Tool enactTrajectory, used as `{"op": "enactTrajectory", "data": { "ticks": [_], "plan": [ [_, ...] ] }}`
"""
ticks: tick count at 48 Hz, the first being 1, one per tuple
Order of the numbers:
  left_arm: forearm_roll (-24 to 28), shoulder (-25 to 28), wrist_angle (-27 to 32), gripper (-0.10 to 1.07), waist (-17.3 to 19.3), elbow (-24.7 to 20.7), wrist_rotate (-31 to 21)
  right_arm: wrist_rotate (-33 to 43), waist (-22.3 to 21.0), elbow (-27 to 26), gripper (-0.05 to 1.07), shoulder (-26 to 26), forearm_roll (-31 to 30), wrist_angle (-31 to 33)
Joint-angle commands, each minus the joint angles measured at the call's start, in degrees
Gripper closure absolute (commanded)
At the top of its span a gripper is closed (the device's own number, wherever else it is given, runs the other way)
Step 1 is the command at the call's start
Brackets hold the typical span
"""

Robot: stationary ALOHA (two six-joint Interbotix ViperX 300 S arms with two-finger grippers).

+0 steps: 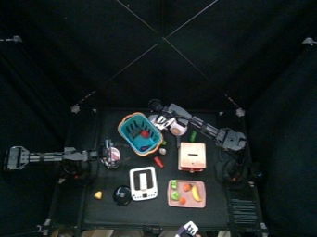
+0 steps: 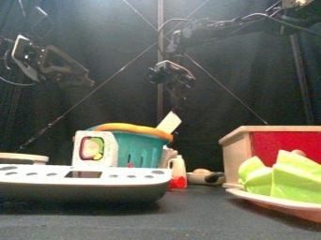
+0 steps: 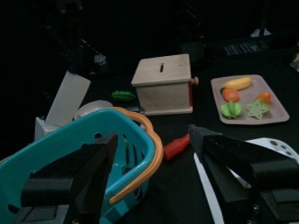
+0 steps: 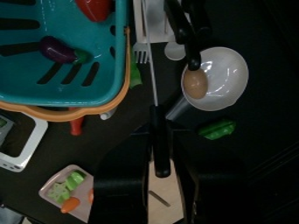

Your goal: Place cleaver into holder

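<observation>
Teal basket (image 4: 59,61): perhaps an eggplant (image 4: 59,50).

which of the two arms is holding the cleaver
The right arm: its fingers clamp the black handle of the beige-bladed cleaver, raised beside the teal plastic basket. The left gripper is empty, open beside the basket.

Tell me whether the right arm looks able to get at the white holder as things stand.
Probably yes. The right gripper hangs high near the teal basket with the cleaver in its jaws; the holder lies uncovered in front of the basket, and the left gripper sits off to the side.
</observation>
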Motion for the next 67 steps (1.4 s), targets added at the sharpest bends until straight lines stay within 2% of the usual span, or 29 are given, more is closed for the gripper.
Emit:
{"op": "enactTrajectory", "data": {
  "ticks": [1, 59, 67],
  "plan": [
    [-0.1, 0.2, -0.3, -0.01, 0.2, -0.8, 0.1, -0.1, -0.2, -1.8, 0.49, -0.7, -0.1, 0.4],
    [-0.1, 0.2, -0.2, -0.01, 0.2, -0.8, 0.1, -0.2, -0.6, -9.9, 0.47, 6.2, -0.2, -0.8],
    [-0.1, 0.1, 0.5, -0.01, 0.2, -0.8, 0.1, -0.1, -0.6, -10.0, 0.40, 6.4, -0.2, -1.8]
  ]
}}
